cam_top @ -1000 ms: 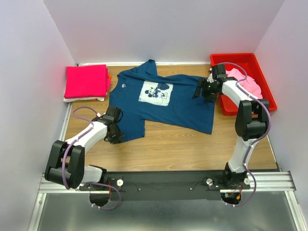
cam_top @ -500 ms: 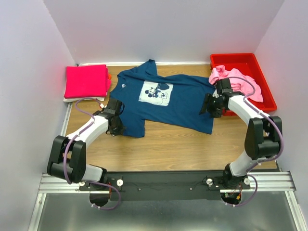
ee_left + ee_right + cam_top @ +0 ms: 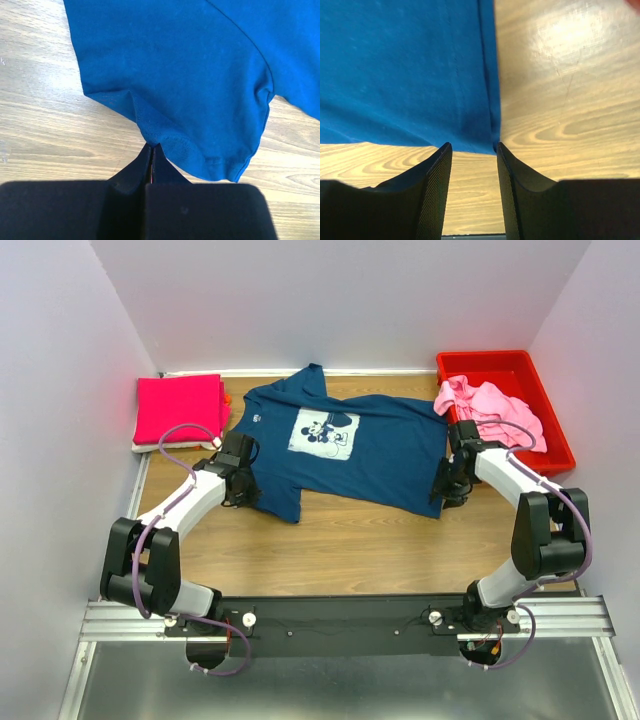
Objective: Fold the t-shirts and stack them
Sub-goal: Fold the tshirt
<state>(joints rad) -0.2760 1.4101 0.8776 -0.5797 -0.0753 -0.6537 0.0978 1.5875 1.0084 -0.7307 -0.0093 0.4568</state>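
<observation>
- At upper left, the magenta tee [image 3: 180, 408] lies folded.
- Centre: the navy mouse-print tee [image 3: 350, 455] lies flat, unfolded; the left gripper [image 3: 151, 150] apparently pinches its sleeve, and the right gripper [image 3: 472, 149] is spread at its hem corner.
- Upper right: the pink tee [image 3: 492, 405] sits crumpled in the red bin [image 3: 490, 356].

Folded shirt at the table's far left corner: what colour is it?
Magenta; the folded shirt shows best in the top external view.

No readable text, white print [image 3: 327, 432] on navy t-shirt [image 3: 380, 465] a cartoon mouse, neck label [image 3: 257, 418] illegible
</observation>
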